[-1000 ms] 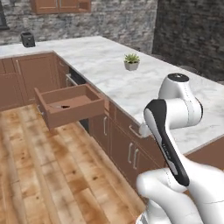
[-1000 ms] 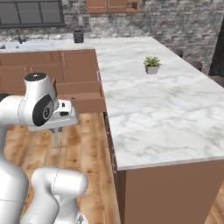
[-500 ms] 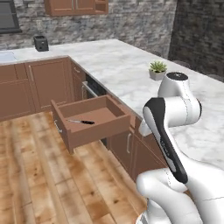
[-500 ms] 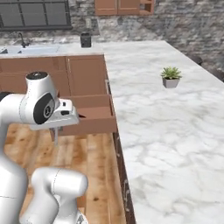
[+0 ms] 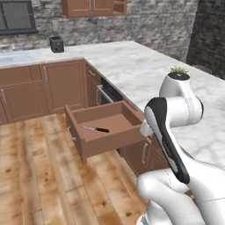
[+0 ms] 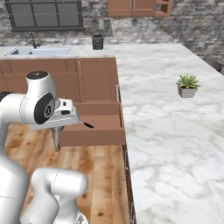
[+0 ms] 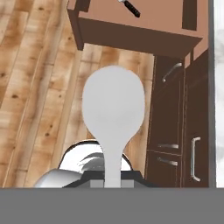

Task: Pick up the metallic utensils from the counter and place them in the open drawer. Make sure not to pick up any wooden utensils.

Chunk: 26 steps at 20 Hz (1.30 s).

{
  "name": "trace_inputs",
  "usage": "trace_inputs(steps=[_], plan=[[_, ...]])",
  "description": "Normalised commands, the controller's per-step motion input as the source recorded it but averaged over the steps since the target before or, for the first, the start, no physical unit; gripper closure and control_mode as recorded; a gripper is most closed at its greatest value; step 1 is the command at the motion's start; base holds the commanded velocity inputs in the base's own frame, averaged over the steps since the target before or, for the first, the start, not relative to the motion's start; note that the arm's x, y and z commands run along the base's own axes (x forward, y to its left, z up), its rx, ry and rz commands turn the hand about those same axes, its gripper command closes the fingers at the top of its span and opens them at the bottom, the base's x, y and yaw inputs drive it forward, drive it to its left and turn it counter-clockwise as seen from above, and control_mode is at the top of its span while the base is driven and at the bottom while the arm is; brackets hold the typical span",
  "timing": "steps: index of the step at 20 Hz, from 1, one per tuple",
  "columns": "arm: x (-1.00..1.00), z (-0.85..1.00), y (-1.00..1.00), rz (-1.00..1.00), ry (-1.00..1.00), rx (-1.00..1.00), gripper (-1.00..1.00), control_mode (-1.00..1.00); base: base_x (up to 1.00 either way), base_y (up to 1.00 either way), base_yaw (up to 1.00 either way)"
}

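My gripper (image 7: pixel 113 181) is shut on the stem of a grey metal spoon (image 7: pixel 113 109), whose bowl points down at the wooden floor. In the right base view the gripper (image 6: pixel 57 129) hangs just left of the open drawer (image 6: pixel 92 137), at the level of its front panel. The drawer (image 5: pixel 112 147) stands pulled out from the cabinets below the white marble counter (image 5: pixel 132 66). A black-handled knife (image 5: pixel 94 129) lies inside it, also seen as the knife (image 7: pixel 129 7) at the top of the hand view. The wooden utensils are out of view.
A small potted plant (image 6: pixel 187 85) stands on the counter (image 6: pixel 166 131) to the right. A black box (image 6: pixel 97 42) sits at the back corner, beside a sink (image 6: pixel 35 50). Cabinet doors with silver handles (image 7: pixel 195 157) run under the counter; wooden floor (image 5: pixel 39 176) lies left of the drawer.
The whole picture has shifted as the base drove: the drawer and counter now sit further right and nearer. The gripper has stayed shut on the spoon.
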Motion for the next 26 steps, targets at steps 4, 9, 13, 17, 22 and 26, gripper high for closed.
trace_inputs(steps=[4,9,13,17,22,26], plan=[[0.0,0.0,0.0,0.0,0.0,0.0,1.0,1.0,0.64,-0.05,0.04],[0.0,0.0,0.0,0.0,0.0,0.0,1.0,1.0,0.72,0.0,0.0],[0.0,0.0,0.0,0.0,0.0,0.0,1.0,1.0,0.44,0.0,-0.01],[0.0,0.0,0.0,0.0,0.0,0.0,1.0,1.0,0.5,0.0,0.0],[0.0,0.0,0.0,0.0,0.0,0.0,1.0,1.0,0.35,0.0,0.19],[0.0,0.0,0.0,0.0,0.0,0.0,1.0,1.0,0.69,-0.06,0.22]])
